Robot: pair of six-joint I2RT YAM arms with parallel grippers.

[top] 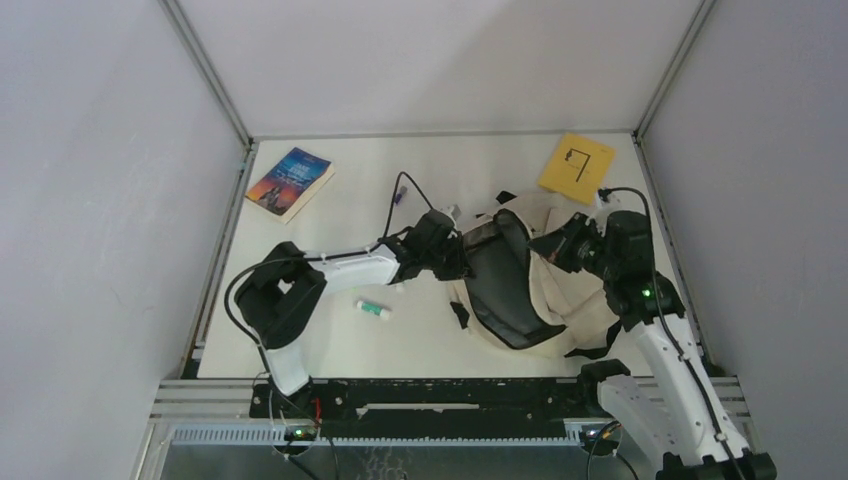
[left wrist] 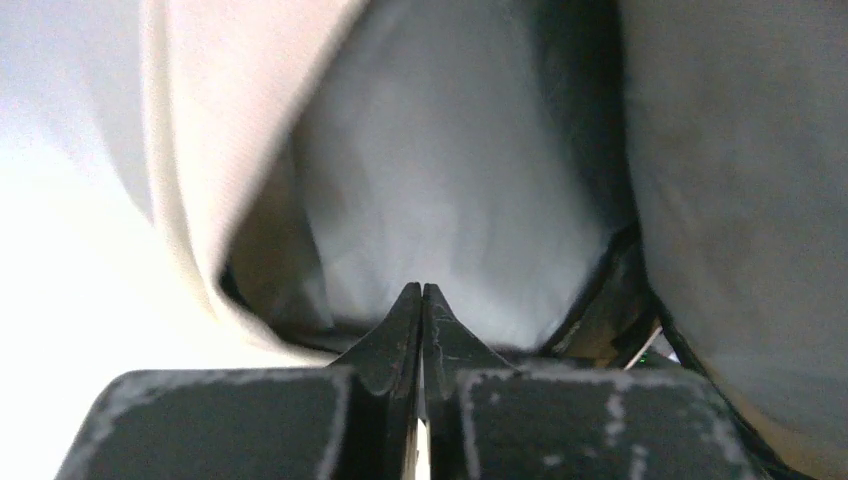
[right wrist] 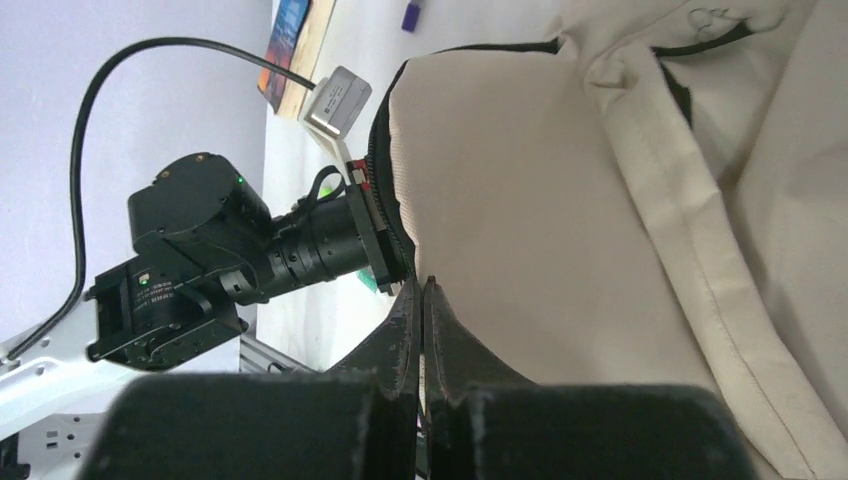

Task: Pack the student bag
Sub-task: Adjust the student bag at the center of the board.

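**A:** Where is the soft cream canvas backpack with black zip trim (top: 560,300)?

**B:** It is laid on the white bench (top: 420,340), right of centre, with its long axis running far to near. The dark mouth is judged to be turned left, toward the left arm.

**A:** Jaws?

**B:** Left jaws are seen closed, tips together, at the mouth's left rim with pale lining straight ahead. No cloth is seen between the tips, but a pinch lower down can't be ruled out. Right jaws are closed on the edge of the cream canvas at the mouth's right rim.

**A:** What is the next move turned on?

**B:** The bag is bracketed, with the left jaws at the rim and the right jaws on the opposite rim. The blue paperback book (top: 290,183) and the small green-and-white tube (top: 373,310) lie left of the mouth, so the left arm is judged nearer. The yellow notebook (top: 577,167) lies far right, nearer the right arm.
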